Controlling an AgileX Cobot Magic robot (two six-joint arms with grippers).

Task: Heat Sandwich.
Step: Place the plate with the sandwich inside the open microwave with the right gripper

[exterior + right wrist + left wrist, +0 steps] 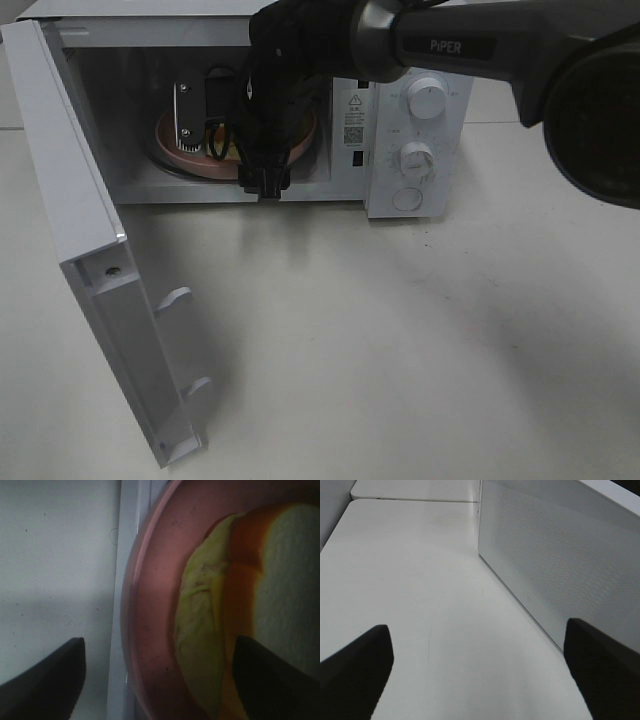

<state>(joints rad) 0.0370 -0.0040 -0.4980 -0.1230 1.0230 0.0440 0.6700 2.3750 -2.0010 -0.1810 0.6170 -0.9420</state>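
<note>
Over the sandwich (225, 630) on its plate (155, 610), the "PiPER" arm (445, 45) holds the right end effector (157, 647) apart; left end effector (477, 627) apart over the bare table.

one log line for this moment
door open | sandwich on plate in microwave | right jaws open over plate | left jaws open, empty

Sandwich (215, 625) on plate (152, 605) inside microwave (415, 205)
</note>
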